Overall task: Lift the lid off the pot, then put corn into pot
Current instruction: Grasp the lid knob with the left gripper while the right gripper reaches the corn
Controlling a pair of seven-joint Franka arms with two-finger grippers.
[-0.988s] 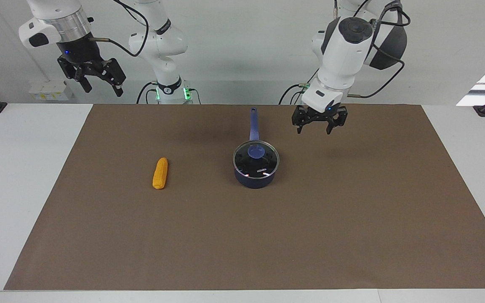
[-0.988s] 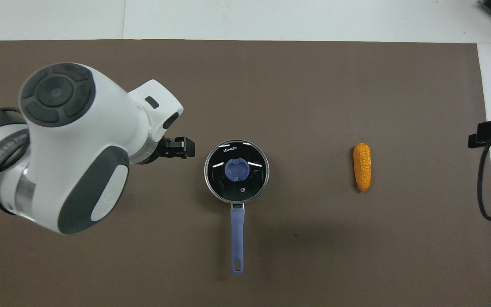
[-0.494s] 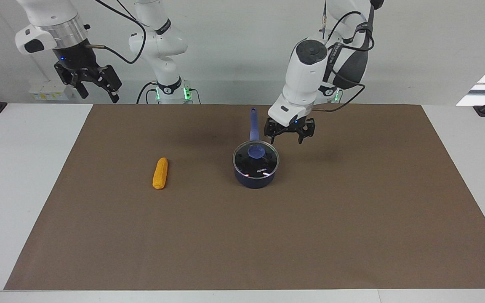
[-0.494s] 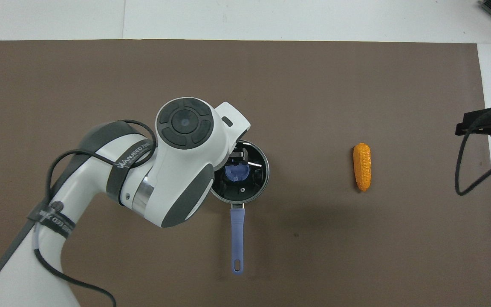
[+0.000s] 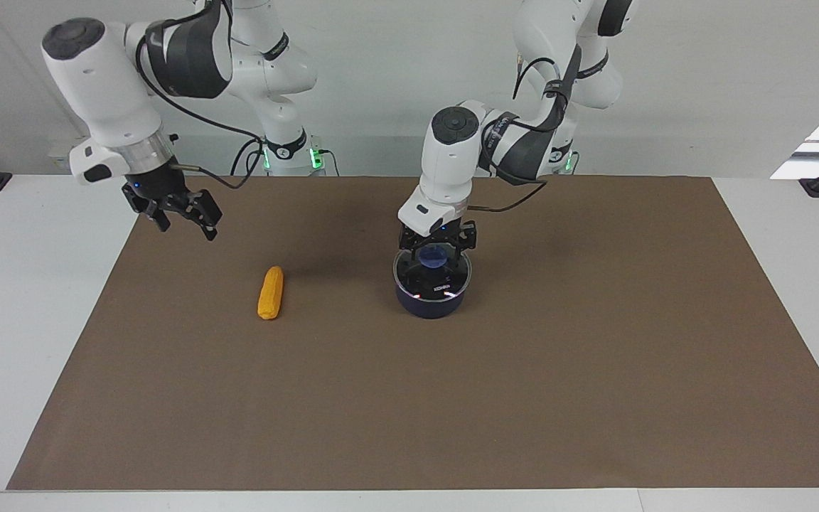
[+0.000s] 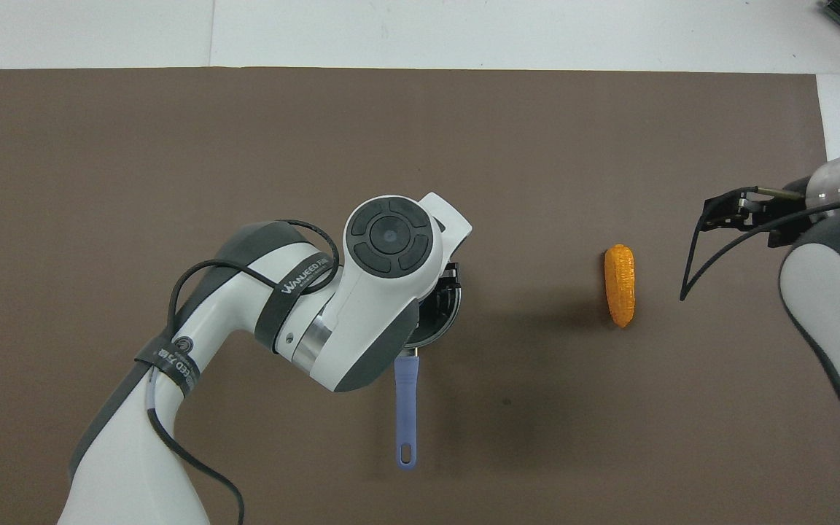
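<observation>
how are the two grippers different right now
The left gripper is low over the pot, its open fingers either side of the lid knob. The right gripper hangs in the air, over nothing but the mat, toward the right arm's end, short of the corn. Both are open and empty.

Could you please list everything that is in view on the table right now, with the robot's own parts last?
pot: one, dark navy blue with a long blue handle pointing toward the robots, mid-mat.
lid: one, clear glass with a metal rim and blue knob, on the pot.
corn: one, orange-yellow, lying on the mat beside the pot, toward the right arm's end of the table.
mat: one, brown, covering most of the white table.
left pincer: one, black, down over the lid with its fingers either side of the knob.
right pincer: one, black, open, in the air over the mat's edge at the right arm's end.
</observation>
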